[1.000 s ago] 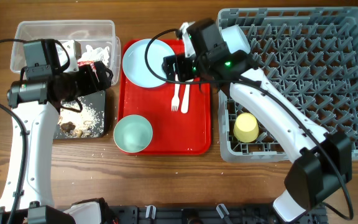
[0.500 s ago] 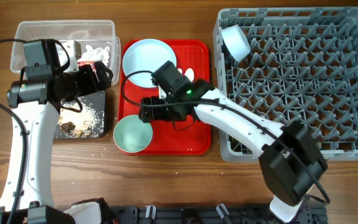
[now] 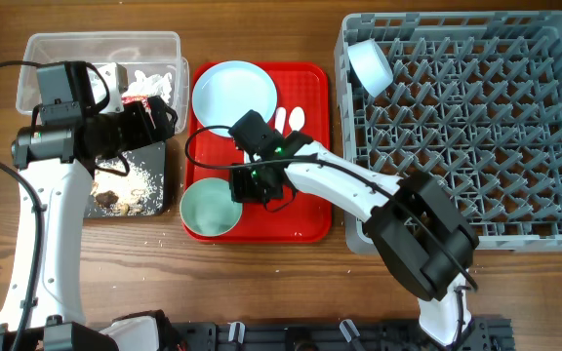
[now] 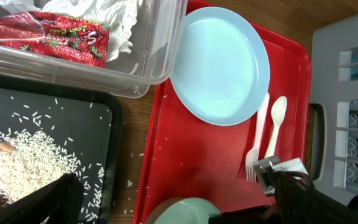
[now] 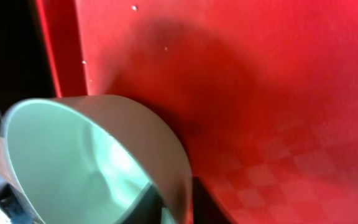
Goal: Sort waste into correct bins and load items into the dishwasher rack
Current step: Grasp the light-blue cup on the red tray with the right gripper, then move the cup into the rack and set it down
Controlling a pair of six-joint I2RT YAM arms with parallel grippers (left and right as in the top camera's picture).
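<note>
The mint green bowl [image 3: 209, 209] sits at the front left corner of the red tray [image 3: 305, 210]. My right gripper [image 3: 246, 185] is shut on its right rim. In the right wrist view one finger is inside the mint green bowl [image 5: 73, 162] and the other outside, with the right gripper [image 5: 176, 202] pinching the wall. My left gripper [image 3: 159, 117] hangs open and empty over the seam between the clear tub [image 3: 66, 47] and the black tray [image 3: 156, 156]. The pale blue plate [image 3: 234, 93], white fork [image 3: 279, 125] and spoon [image 3: 296, 117] lie on the red tray. A small pale blue bowl [image 3: 369, 63] rests in the grey rack [image 3: 476, 127].
The clear tub holds a red wrapper [image 4: 48, 37] and white tissue [image 4: 104, 12]. Brown scraps [image 3: 115, 201] and white crumbs [image 4: 17, 155] lie in the black tray. My right arm stretches from the table's front edge across the rack's front left corner.
My right arm came down from beside the pale blue plate to the tray's front left, and its jaws closed on the mint green bowl's rim. The left arm has not moved.
</note>
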